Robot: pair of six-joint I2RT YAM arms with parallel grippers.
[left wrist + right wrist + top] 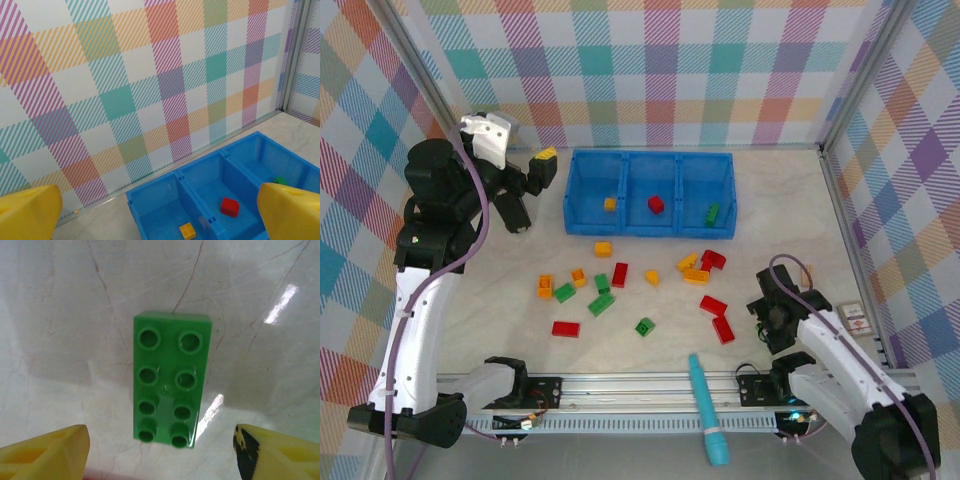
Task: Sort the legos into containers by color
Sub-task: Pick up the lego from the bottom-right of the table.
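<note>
Tray [640, 228] behind scattered bricks [602, 303], one in each compartment [655, 178], tool [708, 420] nearest front.

Left arm [415, 300]: raised tall on its white link, elbow folded, wrist held high and level.
Left gripper [533, 190]: jaws spread to their widest, yellow pads [30, 215] far out to either side of the hand.
Right arm [840, 365]: low, reaching forward.
Right gripper [768, 312]: pointing down (its camera faces the surface squarely), jaws parted, one fingertip [47, 455] on each side.
</note>
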